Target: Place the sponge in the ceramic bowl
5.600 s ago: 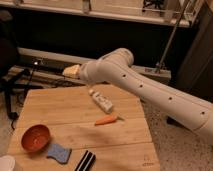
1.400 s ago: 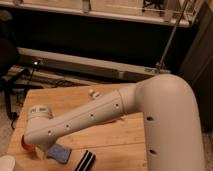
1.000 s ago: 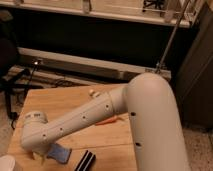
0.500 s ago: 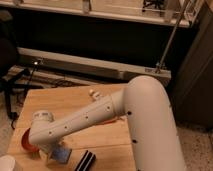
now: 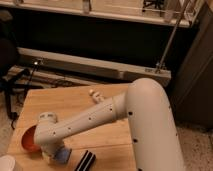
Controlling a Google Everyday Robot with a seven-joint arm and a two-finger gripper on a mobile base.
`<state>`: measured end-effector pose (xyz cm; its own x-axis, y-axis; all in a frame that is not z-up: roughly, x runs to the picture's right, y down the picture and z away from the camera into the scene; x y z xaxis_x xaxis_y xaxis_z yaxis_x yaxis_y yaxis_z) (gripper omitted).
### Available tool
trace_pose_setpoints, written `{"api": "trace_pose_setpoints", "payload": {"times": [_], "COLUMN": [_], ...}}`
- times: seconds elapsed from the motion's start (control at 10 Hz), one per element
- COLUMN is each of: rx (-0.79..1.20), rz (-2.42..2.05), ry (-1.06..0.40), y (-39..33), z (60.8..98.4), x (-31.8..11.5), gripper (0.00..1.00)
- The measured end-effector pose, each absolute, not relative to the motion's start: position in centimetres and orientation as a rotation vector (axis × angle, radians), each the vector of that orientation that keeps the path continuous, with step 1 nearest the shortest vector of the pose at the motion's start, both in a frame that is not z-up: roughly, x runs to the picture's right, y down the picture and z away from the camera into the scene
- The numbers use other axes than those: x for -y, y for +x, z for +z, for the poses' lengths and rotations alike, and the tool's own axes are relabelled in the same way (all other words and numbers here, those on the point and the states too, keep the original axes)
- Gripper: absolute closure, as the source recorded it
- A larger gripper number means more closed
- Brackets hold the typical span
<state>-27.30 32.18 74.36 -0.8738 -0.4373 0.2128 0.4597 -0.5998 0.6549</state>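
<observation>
In the camera view the gripper [image 5: 51, 156] is low over the wooden table's [image 5: 107, 137] front-left corner, mostly hidden under the arm's wrist, so its opening and hold cannot be told. The sponge [image 5: 64, 155] lies on the table just beside it. The ceramic bowl [image 5: 28, 140] sits close to the left and the black block [image 5: 85, 161] to the right.

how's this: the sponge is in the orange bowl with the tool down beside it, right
No. The camera view shows the sponge on the table beside the ceramic bowl, not in it; the tool is down beside it.
</observation>
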Motion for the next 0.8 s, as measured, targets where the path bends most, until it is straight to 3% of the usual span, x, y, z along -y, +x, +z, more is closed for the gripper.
{"api": "trace_pose_setpoints", "payload": {"times": [0.4, 0.6, 0.8], "rx": [1.029, 0.968, 0.814], "rz": [-2.406, -2.316, -2.213], "ry": [-0.082, -0.13, -0.108], "y": [-27.2, -23.9, -20.5], "z": [74.8, 74.9, 72.4], "x": [-32.6, -31.1, -25.4], "gripper": [0.93, 1.0, 1.0]}}
